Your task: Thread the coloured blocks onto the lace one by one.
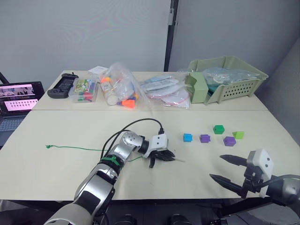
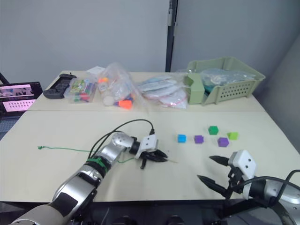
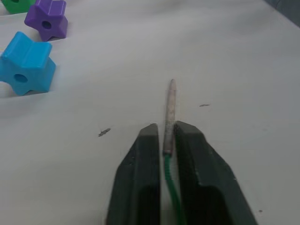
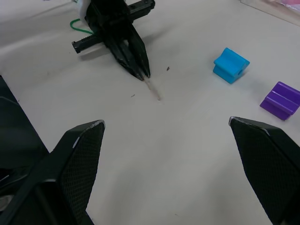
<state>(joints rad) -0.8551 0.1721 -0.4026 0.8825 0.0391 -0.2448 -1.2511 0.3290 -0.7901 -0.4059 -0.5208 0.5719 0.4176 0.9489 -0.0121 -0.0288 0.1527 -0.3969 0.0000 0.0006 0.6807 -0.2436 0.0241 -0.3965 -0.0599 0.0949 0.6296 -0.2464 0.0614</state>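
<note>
Left gripper (image 1: 165, 156), with its two black fingers pinched tight on the thin green lace (image 3: 171, 190), sits near the middle of the big pale table (image 1: 70, 136). It holds the lace by the rear part of its stiff pale needle tip (image 3: 169, 112). The tip sticks out past the fingers and lies low over the table top, pointing toward the table's right edge. The rest of the lace trails back toward the left edge, where its small green knot (image 1: 48, 146) rests.

Right gripper (image 1: 224, 168) hangs near the front right corner with its fingers spread wide and nothing in them.

The small plastic blocks lie in a loose row between the table's middle and its right edge, a bit further back than the tip. The blue star-shaped block (image 1: 187, 137) is nearest the tip. Its hole seems to face sideways, though the angle is hard to judge. Next come a purple block (image 1: 205, 138), a dark green block (image 1: 218, 129), a second purple block (image 1: 229, 141) and a lime green block (image 1: 238, 135).

None is on the lace yet. The empty right gripper looks best placed to fetch the blue one.
</note>
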